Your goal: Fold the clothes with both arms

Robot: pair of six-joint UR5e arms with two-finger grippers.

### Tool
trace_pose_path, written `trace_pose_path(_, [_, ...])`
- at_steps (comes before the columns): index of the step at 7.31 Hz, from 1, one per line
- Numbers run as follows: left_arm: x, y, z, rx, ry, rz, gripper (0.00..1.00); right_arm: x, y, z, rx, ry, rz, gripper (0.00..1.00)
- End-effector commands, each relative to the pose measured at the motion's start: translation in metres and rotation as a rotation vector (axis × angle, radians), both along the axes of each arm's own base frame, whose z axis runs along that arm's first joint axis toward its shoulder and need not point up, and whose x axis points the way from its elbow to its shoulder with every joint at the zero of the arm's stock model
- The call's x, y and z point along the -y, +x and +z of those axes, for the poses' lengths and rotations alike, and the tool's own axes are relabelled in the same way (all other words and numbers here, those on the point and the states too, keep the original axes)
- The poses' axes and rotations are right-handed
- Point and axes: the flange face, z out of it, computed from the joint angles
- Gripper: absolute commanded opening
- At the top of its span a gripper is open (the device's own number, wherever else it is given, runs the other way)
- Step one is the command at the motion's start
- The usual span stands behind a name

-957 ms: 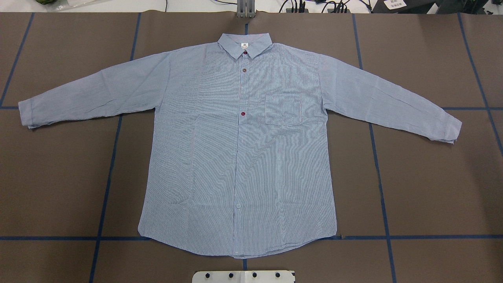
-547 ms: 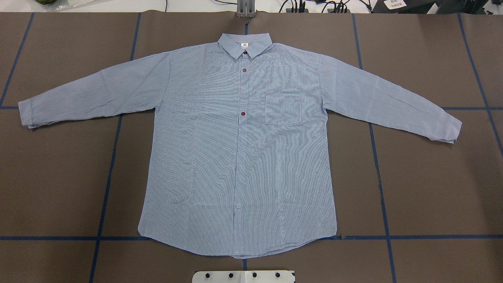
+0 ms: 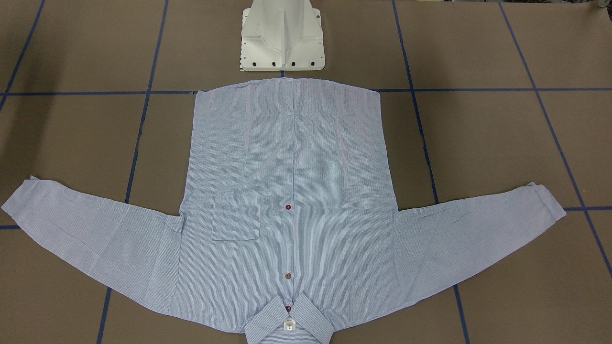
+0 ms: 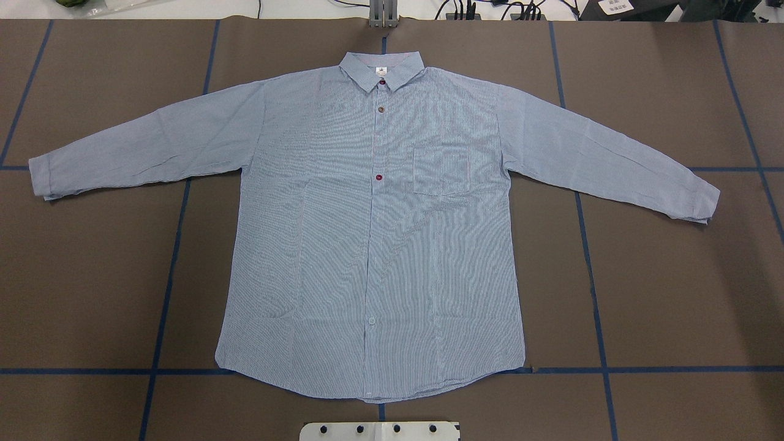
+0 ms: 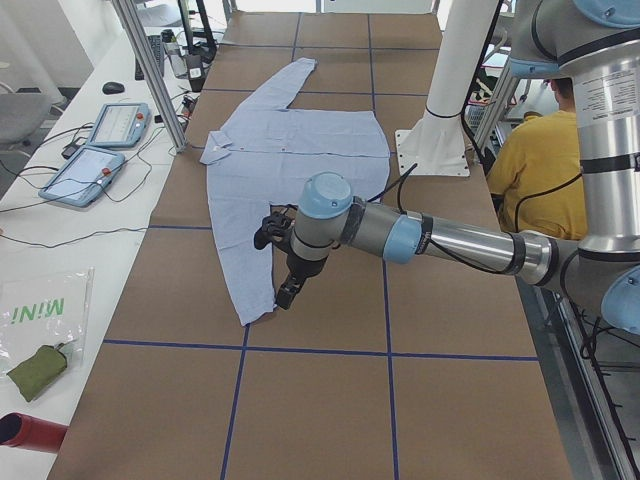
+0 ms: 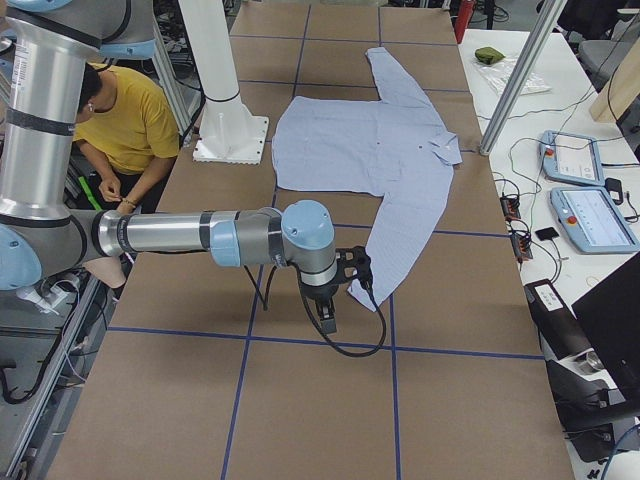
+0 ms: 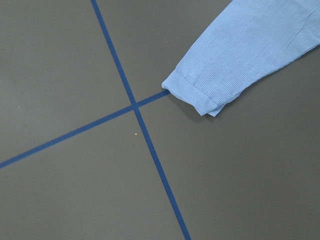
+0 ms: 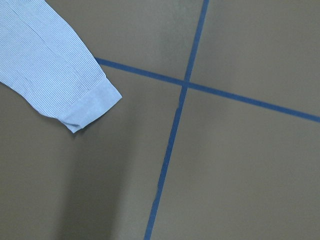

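Where the light blue, finely white-striped long-sleeved button-up shirt [image 4: 373,245] lies flat and face up on the brown paper-covered table [image 4: 674,294], its collar points away from the white pedestal base [image 3: 282,38] and both sleeves are spread outward. The black two-finger left gripper [image 5: 286,296] hangs above the table, pointing down, just outboard of the near sleeve cuff [image 7: 192,95]. From its wrist camera the cuff lies below and off to one side, its corner touching a blue tape line [image 7: 150,145] close to a crossing. How far its jaws stand apart cannot be told; the shirt is not in its grasp. The black two-finger right gripper [image 6: 328,320] hangs likewise just beyond the opposite sleeve cuff [image 8: 90,107], which lies below it and apart from the tape crossing there. Its opening cannot be told either, and that cuff lies free on the paper. A person in a yellow top [image 6: 120,120] sits behind the pedestal base.
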Motion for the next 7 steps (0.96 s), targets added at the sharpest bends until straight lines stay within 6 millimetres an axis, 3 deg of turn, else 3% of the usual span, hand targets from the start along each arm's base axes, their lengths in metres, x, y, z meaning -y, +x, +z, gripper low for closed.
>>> trace_pose_path(1, [0.044, -0.001, -0.047, -0.007, 0.266, -0.004, 1.0, 0.02, 0.002, -0.016, -0.007, 0.146, 0.005, 1.0])
trace_pose_path(3, [0.057, 0.002, -0.028, -0.008, 0.242, 0.008, 1.0, 0.022, 0.001, -0.019, 0.031, 0.092, 0.096, 1.0])
trace_pose_path(4, [0.056, 0.002, -0.03, -0.009, 0.245, 0.008, 1.0, 0.026, -0.007, -0.028, 0.041, 0.147, 0.117, 1.0])
trace_pose_path(5, [0.056, 0.002, -0.03, -0.009, 0.246, 0.009, 1.0, 0.03, -0.025, -0.021, 0.08, 0.079, 0.164, 1.0])
trace_pose_path(6, [0.055, 0.001, -0.029, -0.009, 0.244, 0.008, 1.0, 0.035, -0.059, -0.027, 0.136, 0.016, 0.233, 1.0])
trace_pose_path(7, [0.054, 0.001, -0.028, -0.01, 0.243, 0.009, 1.0, 0.033, -0.089, -0.018, 0.164, -0.007, 0.333, 1.0])
